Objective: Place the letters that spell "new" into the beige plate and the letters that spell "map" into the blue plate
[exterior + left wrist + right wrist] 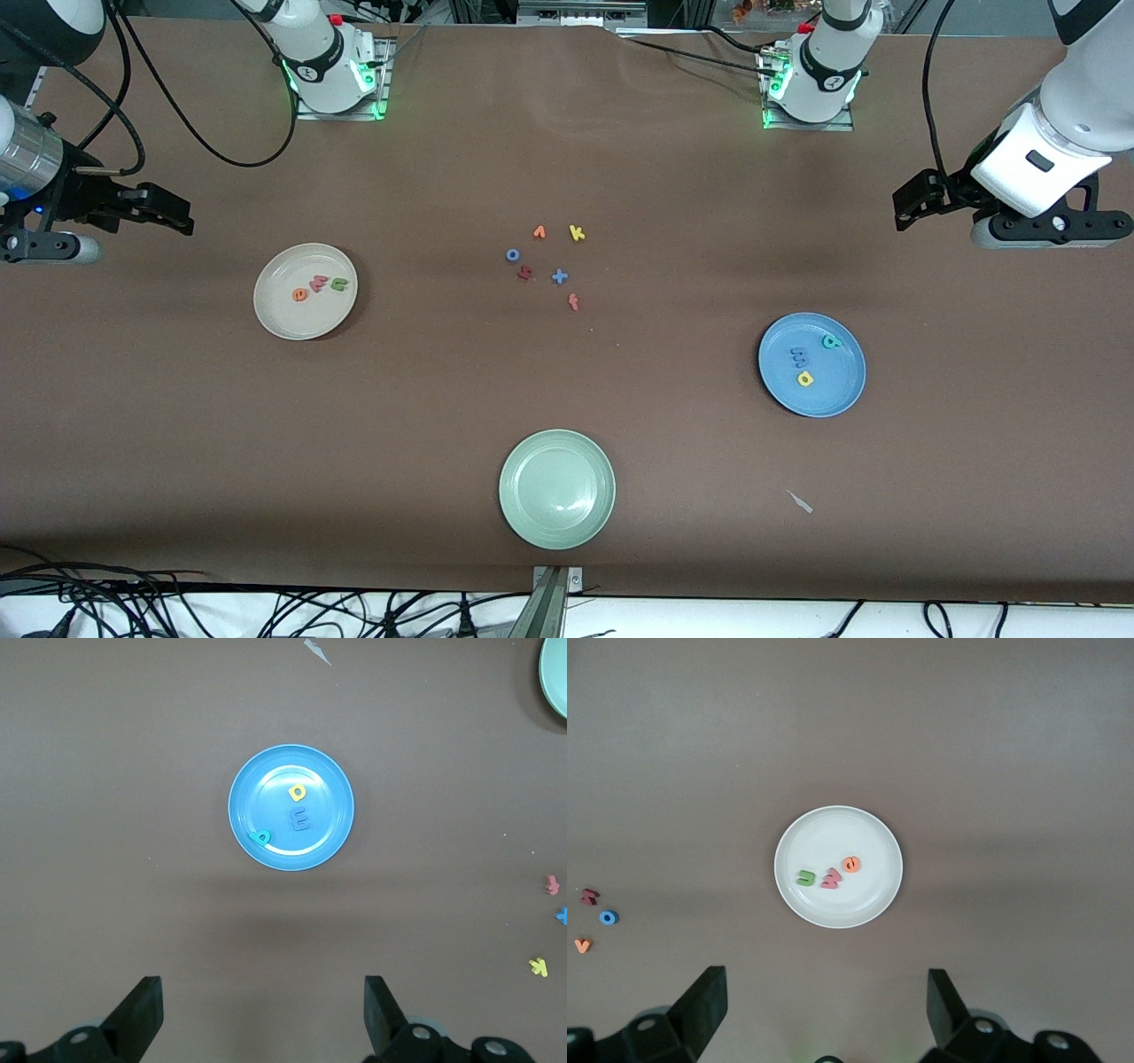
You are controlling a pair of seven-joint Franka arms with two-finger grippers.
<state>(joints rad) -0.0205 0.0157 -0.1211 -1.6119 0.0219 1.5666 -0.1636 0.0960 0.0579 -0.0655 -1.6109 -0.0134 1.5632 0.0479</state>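
The beige plate (283,315) (833,828) holds the orange e (299,294) (851,865), the pinkish-red w (317,284) (831,878) and the green n (339,284) (806,877). In the blue plate (837,390) (266,780) lie the blue m (798,357) (301,820), the yellow a (804,379) (298,793) and the teal p (830,341) (260,837). My left gripper (902,208) (264,1010) hangs open and empty over bare table at the left arm's end. My right gripper (182,219) (826,1005) hangs open and empty over bare table at the right arm's end.
A pale green plate (556,470) sits near the front edge, nothing in it. Loose letters lie mid-table: an orange one (539,232), a yellow k (577,233), a blue o (512,255), a dark red one (524,274), a blue x (559,276), a red f (573,302). A pale scrap (800,501) lies nearer the camera than the blue plate.
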